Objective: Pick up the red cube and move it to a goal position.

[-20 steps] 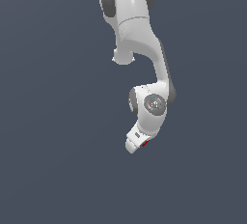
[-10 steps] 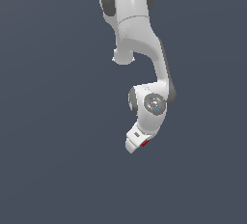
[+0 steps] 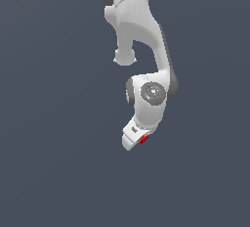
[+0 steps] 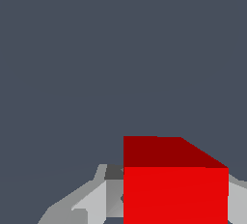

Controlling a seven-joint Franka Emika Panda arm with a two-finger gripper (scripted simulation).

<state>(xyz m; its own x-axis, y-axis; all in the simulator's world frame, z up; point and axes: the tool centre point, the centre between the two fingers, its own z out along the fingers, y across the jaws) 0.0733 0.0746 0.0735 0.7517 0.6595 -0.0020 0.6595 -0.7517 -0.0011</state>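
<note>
From my station I counted one arm [image 3: 141, 40], one gripper [image 3: 136, 138] and one cube [image 3: 144, 139], and nothing else stood out against the flat grey-blue ground [image 3: 49, 123].

In the exterior view the arm hung down from the top edge, a little to the exterior view's right of centre. Its white links bent at a round joint with a grey disc on its face, and below that joint the gripper pointed down and slightly toward the exterior view's left. The cube showed there only as a small red spot pressed against the gripper's tip, on the side toward the exterior view's right. Most of it was hidden by the white body of the gripper.

The wrist view gave me a closer look. The cube [image 4: 175, 184] filled much of the near part of that picture, with one bright red face toward the camera and one darker red face above it. Pale grey finger parts [image 4: 91, 201] showed close on either side of it, one plainly and the other as a thin sliver at the picture's edge. I read the gripper as closed around the cube, with the fingers only as far apart as the cube is wide, and the cube sat between them.

I could not see any surface under the cube in either view, only the plain ground behind it. I saw no marker on that ground in either view.
</note>
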